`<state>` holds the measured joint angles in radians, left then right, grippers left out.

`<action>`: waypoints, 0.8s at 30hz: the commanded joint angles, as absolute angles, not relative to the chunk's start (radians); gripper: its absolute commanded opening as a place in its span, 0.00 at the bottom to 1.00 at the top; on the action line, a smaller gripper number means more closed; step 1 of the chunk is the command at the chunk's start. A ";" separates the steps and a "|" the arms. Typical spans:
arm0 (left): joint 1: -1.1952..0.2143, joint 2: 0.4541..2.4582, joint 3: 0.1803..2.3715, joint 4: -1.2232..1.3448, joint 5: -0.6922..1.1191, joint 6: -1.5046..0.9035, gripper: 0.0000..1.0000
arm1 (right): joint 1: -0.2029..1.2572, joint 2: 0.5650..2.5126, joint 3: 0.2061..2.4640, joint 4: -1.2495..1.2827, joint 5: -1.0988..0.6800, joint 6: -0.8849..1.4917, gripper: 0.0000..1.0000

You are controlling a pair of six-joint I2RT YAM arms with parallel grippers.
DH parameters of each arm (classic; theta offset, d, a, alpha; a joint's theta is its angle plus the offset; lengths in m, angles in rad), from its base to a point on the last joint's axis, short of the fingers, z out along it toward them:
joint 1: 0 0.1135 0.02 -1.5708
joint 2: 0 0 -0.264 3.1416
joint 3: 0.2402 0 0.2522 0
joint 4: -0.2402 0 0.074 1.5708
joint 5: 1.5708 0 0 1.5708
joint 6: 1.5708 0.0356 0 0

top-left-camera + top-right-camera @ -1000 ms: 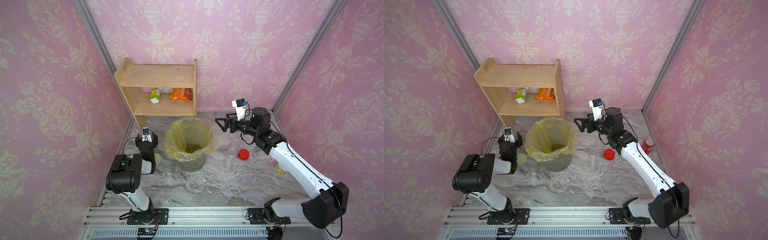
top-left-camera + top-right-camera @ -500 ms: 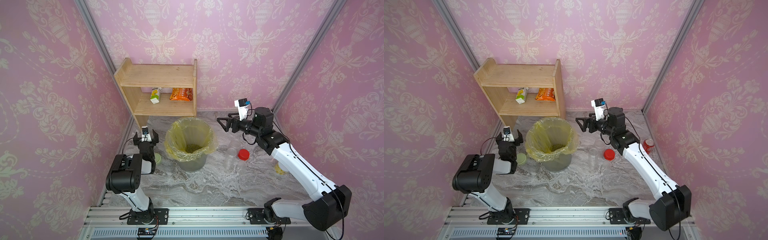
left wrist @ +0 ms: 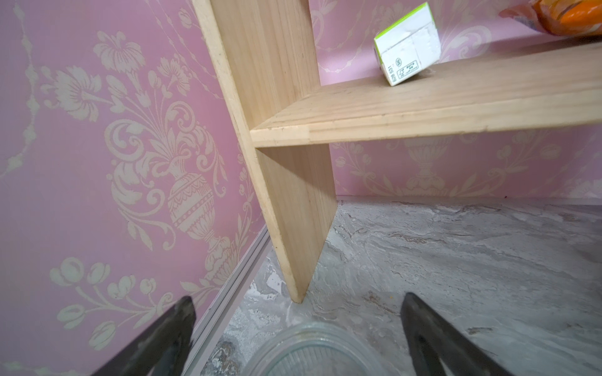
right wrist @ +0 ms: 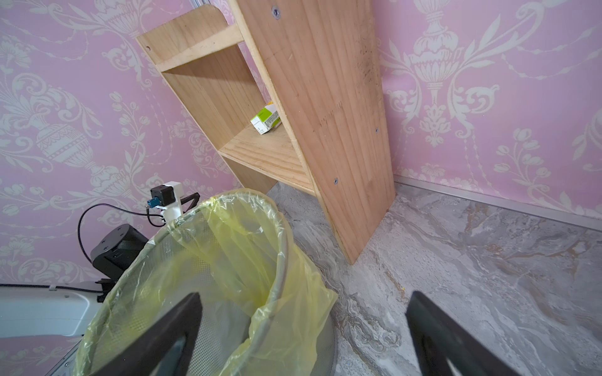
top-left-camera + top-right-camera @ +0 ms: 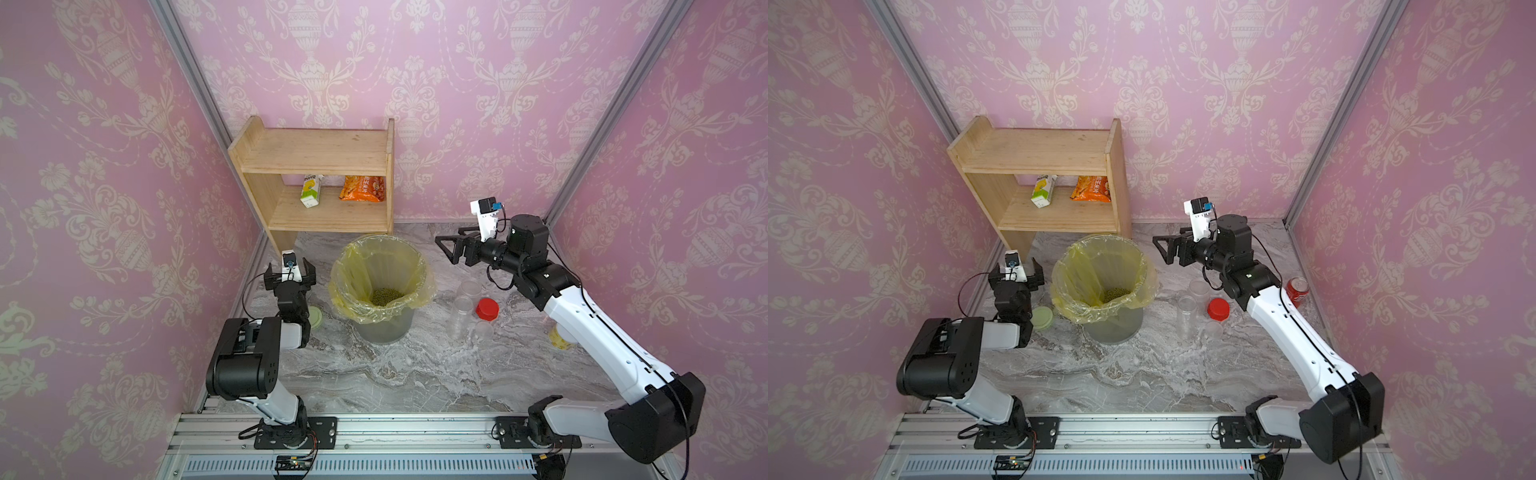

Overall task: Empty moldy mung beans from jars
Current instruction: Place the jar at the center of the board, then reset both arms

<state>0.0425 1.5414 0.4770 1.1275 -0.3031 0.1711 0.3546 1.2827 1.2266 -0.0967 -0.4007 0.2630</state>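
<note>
Left pincer [image 5: 289, 275] spreads wide, letting go over the squat clear jar [image 5: 317, 318], right pincer [image 5: 451, 248] eases back from the bin [image 5: 382, 328], also open w/ nothing held; mung beans [image 5: 386, 296] sit in the bin, clear jars [image 5: 460, 311] stand empty beside it, so prob nearly done imo.
</note>
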 commanded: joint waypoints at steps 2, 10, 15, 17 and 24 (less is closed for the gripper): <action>0.036 1.433 0.517 0.982 -0.330 0.170 0.99 | 0.349 1.245 1.271 -0.132 -0.382 0.271 1.00; 0.020 1.306 0.517 0.865 -0.341 0.150 0.99 | 0.350 1.197 1.252 -0.151 -0.344 0.292 1.00; -0.025 1.161 0.543 0.681 -0.368 0.129 0.99 | 0.350 1.157 1.235 -0.186 -0.291 0.284 1.00; -0.041 1.083 0.572 0.551 -0.332 0.078 0.99 | 0.347 1.143 1.240 -0.225 -0.261 0.264 1.00; -0.165 0.917 0.608 0.330 -0.280 0.074 0.99 | 0.340 1.008 1.206 -0.353 -0.044 0.133 1.00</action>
